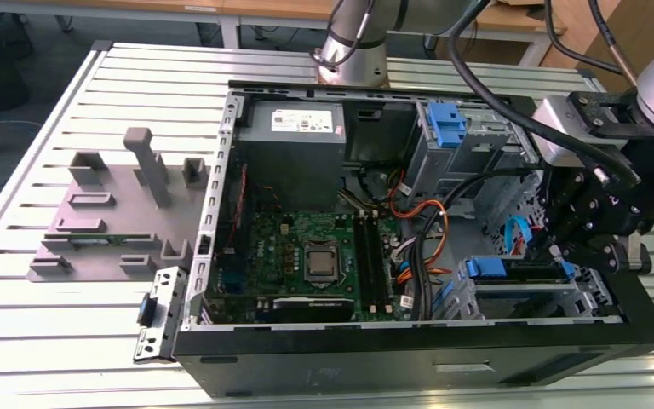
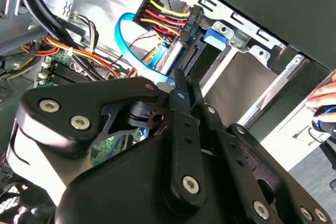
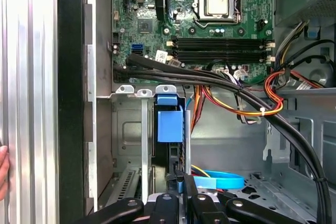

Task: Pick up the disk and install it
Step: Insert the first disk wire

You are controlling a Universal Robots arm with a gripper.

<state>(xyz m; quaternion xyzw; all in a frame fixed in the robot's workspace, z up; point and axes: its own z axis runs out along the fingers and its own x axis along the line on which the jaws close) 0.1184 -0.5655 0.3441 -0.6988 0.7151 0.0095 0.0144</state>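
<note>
Exterior view: the gripper (image 1: 582, 247) is positioned over the drive cage (image 1: 531, 294) at the near corner of the open computer case (image 1: 418, 341), on the exterior view's right. In both wrist views the black fingers (image 3: 181, 198) are drawn close together, pressed on the end of the disk (image 3: 169, 129), which stands on edge within the cage between metal slot walls, its blue rail tab outward. A light blue data cable (image 2: 128, 40) and a black connector with red and yellow wires (image 2: 168, 19) are seen just beside the disk's inner end. Held within the case: motherboard (image 1: 304, 256), grey power supply (image 1: 293, 128), bundled cables, and a blue clip (image 1: 446, 123) in the upper bay. A grey fixture block (image 1: 111, 213) is set on the slatted table (image 1: 77, 332) beside the case.
</note>
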